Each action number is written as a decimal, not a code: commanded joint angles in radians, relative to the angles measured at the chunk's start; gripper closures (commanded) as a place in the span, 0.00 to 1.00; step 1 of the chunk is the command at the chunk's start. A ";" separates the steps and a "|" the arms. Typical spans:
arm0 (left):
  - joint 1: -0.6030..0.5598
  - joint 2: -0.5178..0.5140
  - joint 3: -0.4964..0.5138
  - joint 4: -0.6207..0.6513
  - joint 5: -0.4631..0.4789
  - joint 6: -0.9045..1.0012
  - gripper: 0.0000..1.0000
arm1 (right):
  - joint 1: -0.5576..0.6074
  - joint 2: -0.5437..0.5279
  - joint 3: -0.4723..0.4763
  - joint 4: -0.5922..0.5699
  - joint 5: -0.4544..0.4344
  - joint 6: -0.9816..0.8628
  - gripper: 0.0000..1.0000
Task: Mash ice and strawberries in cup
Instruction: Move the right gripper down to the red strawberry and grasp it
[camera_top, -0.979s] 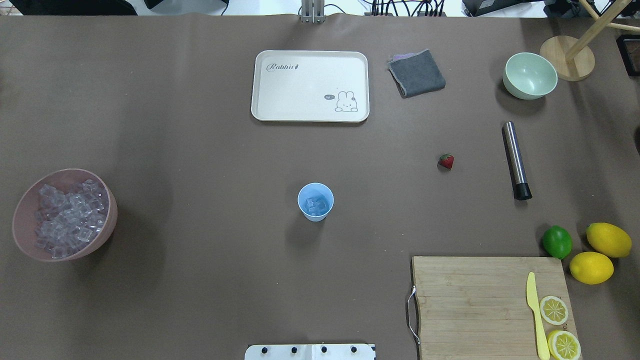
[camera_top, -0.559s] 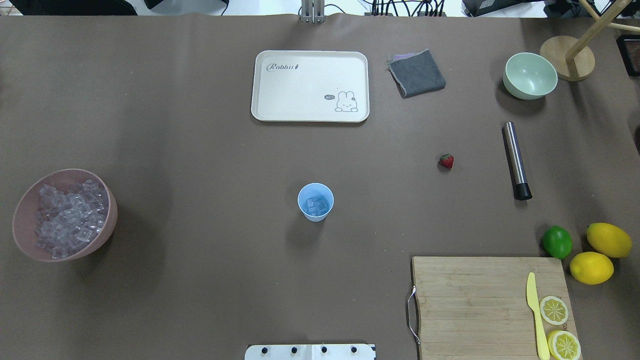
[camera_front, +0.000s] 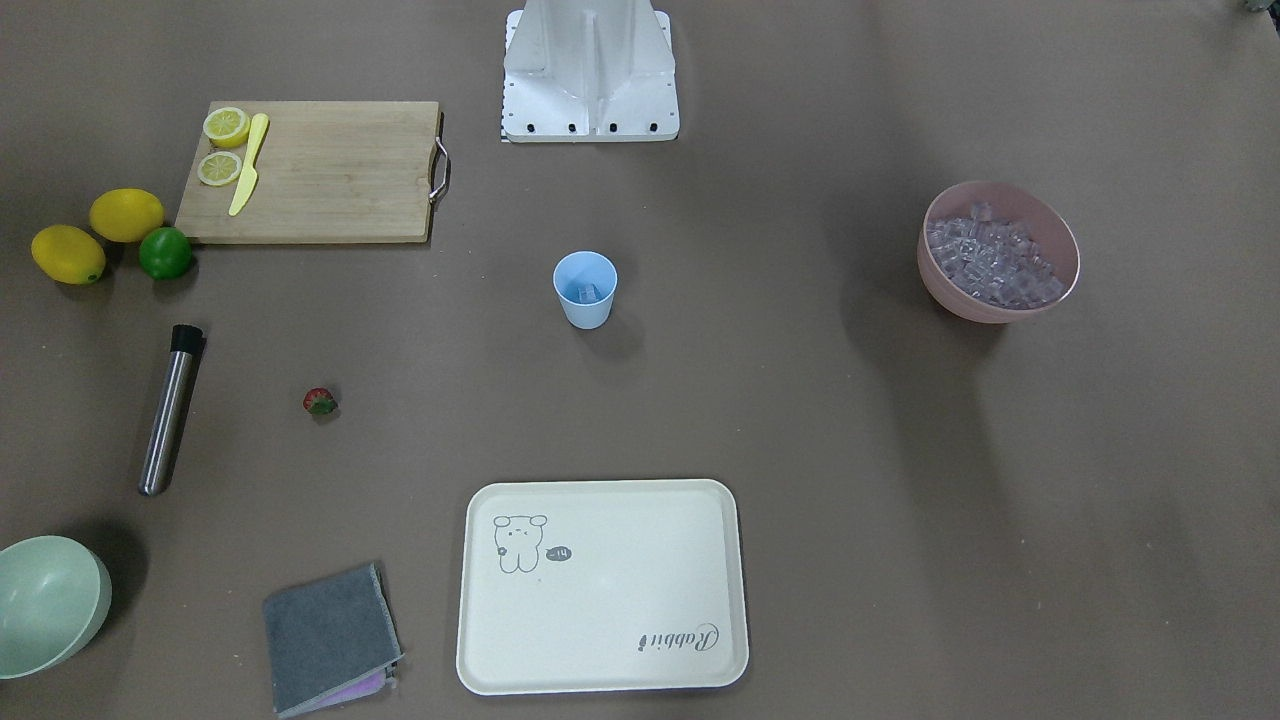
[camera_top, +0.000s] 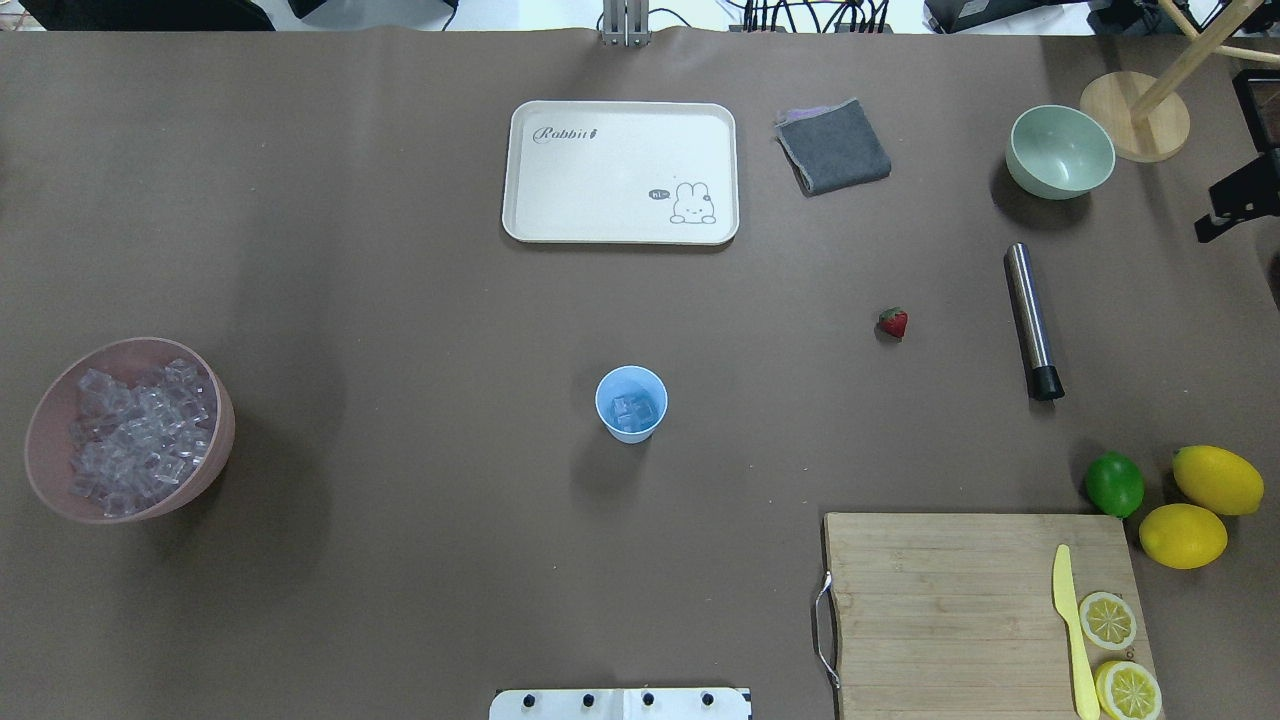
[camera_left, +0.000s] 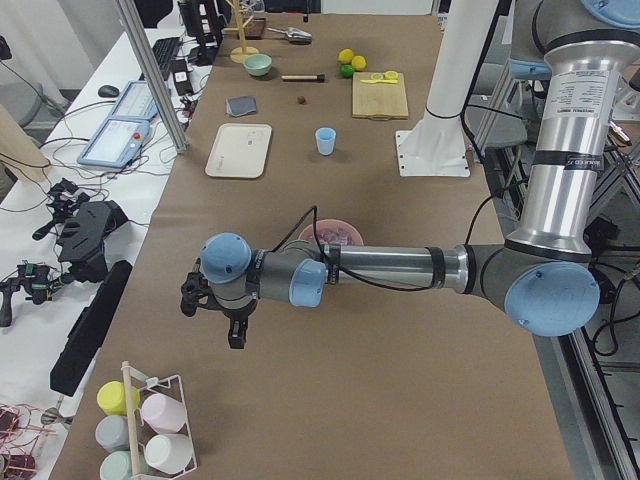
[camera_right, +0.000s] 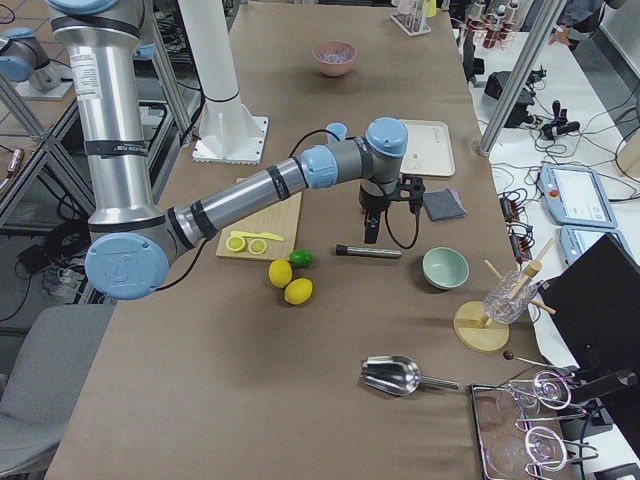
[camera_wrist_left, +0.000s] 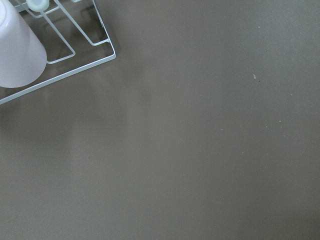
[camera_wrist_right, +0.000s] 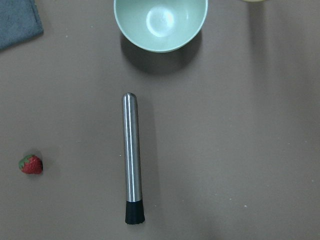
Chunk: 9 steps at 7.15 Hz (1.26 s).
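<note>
Look at your near left arm (camera_left: 385, 268): a polished silver tube between grey joint housings, each closed with a round light-blue cap (camera_left: 550, 300). Black rings band its silver upper tube (camera_left: 570, 150), and dark lettering runs down it. A thin black cable (camera_left: 297, 221) loops off the forearm by the wrist, which ends in the black left gripper (camera_left: 236, 340). Your right arm (camera_right: 245, 192) is built the same, with its own black cable (camera_right: 414, 232) beside the black right gripper (camera_right: 371, 235). The mount is a white column (camera_left: 455, 70) on a white base plate (camera_front: 590, 120), with small black screws (camera_front: 572, 128) along the plate's edge.
</note>
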 joint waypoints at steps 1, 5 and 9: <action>0.000 -0.002 0.001 0.001 0.000 0.001 0.02 | -0.155 0.073 -0.022 0.058 -0.087 0.162 0.00; 0.000 -0.003 0.004 0.000 0.000 0.002 0.02 | -0.278 0.191 -0.130 0.093 -0.153 0.184 0.01; 0.000 -0.003 0.007 0.000 0.001 0.004 0.02 | -0.358 0.251 -0.255 0.225 -0.205 0.308 0.01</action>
